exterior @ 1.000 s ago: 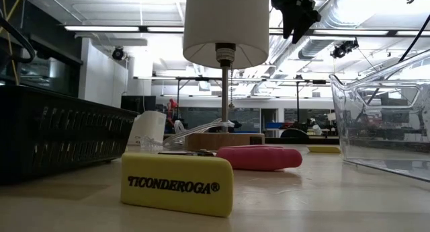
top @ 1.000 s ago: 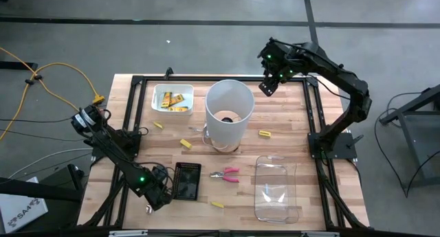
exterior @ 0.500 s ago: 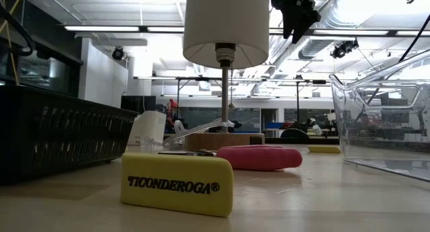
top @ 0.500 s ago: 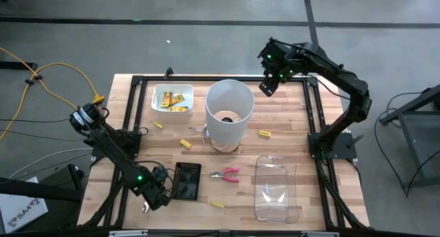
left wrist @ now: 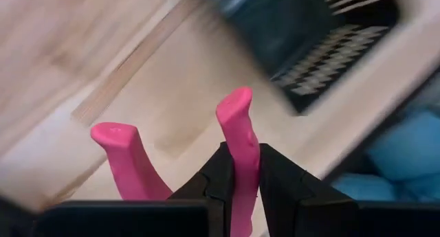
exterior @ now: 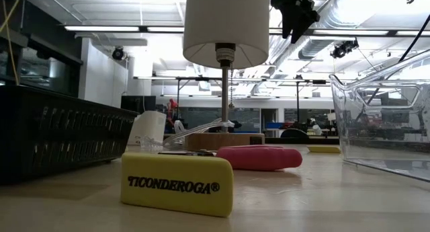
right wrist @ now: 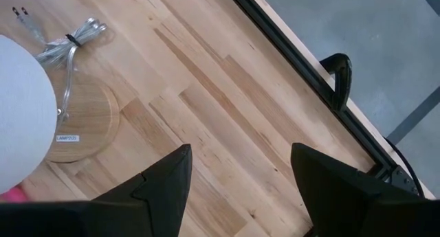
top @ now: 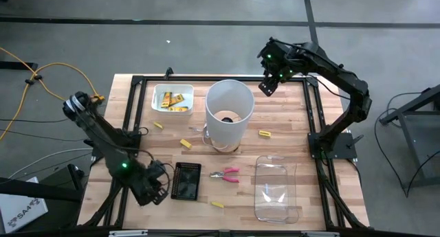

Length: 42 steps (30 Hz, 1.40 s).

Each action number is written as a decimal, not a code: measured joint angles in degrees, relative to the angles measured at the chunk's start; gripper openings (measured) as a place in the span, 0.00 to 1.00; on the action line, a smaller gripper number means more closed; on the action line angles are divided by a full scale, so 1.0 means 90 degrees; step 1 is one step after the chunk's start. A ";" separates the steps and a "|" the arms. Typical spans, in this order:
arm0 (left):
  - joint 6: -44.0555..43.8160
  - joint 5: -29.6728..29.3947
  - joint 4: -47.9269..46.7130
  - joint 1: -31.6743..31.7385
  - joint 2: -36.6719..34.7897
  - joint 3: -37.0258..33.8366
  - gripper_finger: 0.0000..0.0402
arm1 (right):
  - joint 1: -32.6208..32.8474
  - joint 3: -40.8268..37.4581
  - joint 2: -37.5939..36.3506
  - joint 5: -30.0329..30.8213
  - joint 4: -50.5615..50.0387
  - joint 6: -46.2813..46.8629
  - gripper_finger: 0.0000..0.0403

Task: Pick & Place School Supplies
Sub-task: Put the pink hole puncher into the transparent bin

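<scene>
Pliers [left wrist: 237,144] sit pinched by one pink handle in the left gripper [left wrist: 240,189], near the counter's [top: 295,144] front-left corner, beside the black tray [top: 186,181]. Judging by this, pickup is done; next comes carrying them to a container. Right gripper [right wrist: 240,168] hangs partly open at the far edge.

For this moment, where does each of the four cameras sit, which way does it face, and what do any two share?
High view: overhead, straight down on the table; both arms show, left gripper near the front-left corner, right gripper over the back edge.
Low view: tabletop height, level across; a yellow eraser up close, right arm overhead.
Left wrist view: its fingers shut on a pink-handled tool.
Right wrist view: its open fingers above bare wood.
Shared: the lamp shows in high, low and right wrist views.
</scene>
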 joint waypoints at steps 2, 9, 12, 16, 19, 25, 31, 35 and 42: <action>0.0267 -0.0365 -0.0014 0.0000 -0.0249 0.0144 0.11 | 0.0000 -0.0001 0.0000 0.0002 0.0007 -0.0035 0.60; 0.1550 -0.1536 -0.0051 0.0002 -0.0785 0.0697 0.11 | -0.0037 -0.0001 0.0000 0.0005 0.0014 -0.0114 0.60; 0.2408 -0.2152 0.0161 0.0002 -0.0827 0.0922 0.11 | -0.0039 -0.0001 0.0000 0.0055 0.0015 -0.0169 0.60; 0.4266 -0.2694 0.1401 0.0079 -0.0825 0.0975 0.11 | -0.0036 0.0001 0.0000 0.0253 -0.0034 -0.0138 0.60; 0.5751 -0.2723 0.2504 0.0197 -0.0789 0.0975 0.11 | -0.0036 -0.0001 -0.0039 0.0242 -0.0390 0.0034 0.60; 0.7423 -0.2748 0.3201 0.0439 -0.0698 0.0983 0.11 | 0.0150 -0.0074 -0.0458 -0.0435 -0.0700 0.0602 0.60; 0.7765 -0.2582 0.3207 0.0884 -0.0440 0.0983 0.11 | 0.1009 -0.0067 -0.1320 -0.0862 -0.0695 0.1493 0.60; 0.8154 -0.2509 0.3349 0.1029 -0.0306 0.0983 0.11 | 0.1897 -0.0059 -0.1880 -0.0874 -0.0699 0.2240 0.60; 1.0195 -0.2111 0.4935 0.1003 -0.0036 0.0980 0.11 | 0.4065 -0.0055 -0.2028 -0.0380 -0.0351 0.3378 0.60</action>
